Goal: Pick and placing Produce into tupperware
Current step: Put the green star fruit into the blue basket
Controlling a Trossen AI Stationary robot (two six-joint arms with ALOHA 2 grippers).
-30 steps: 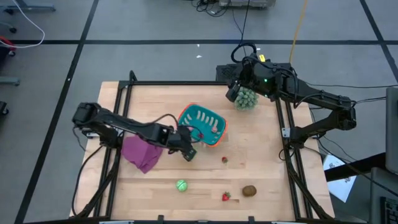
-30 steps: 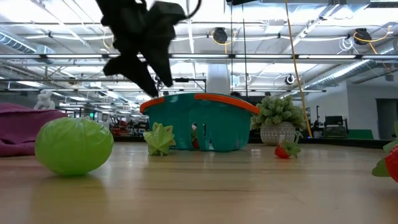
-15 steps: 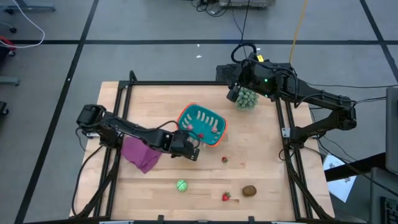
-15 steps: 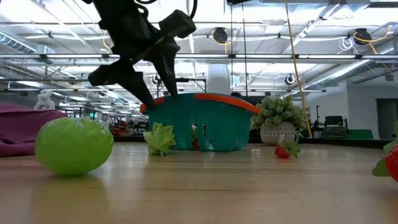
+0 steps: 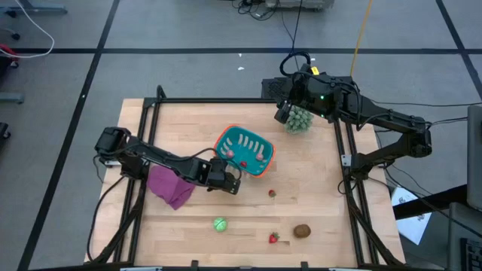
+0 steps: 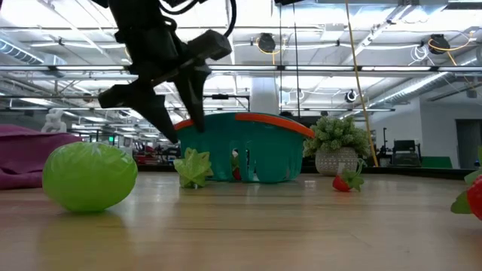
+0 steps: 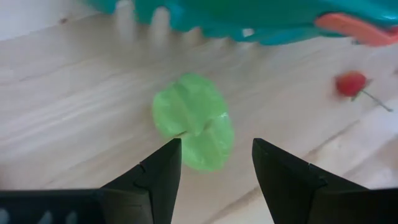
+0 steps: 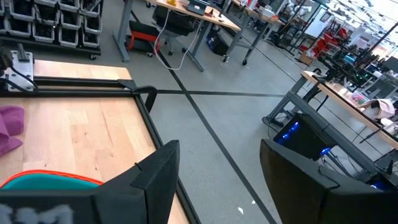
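Chunky green produce (image 7: 194,121) lies beside the teal basket (image 5: 245,151); my left gripper (image 7: 214,163) hangs over it, fingers spread, ready to straddle and pinch.

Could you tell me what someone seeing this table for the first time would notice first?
Most likely the teal basket with its orange rim near the middle of the wooden table, with the left hand just beside it, open above a chunky green piece. Next come the purple cloth on the table's left and the loose produce along the near edge: a green ball, a strawberry and a brown kiwi.
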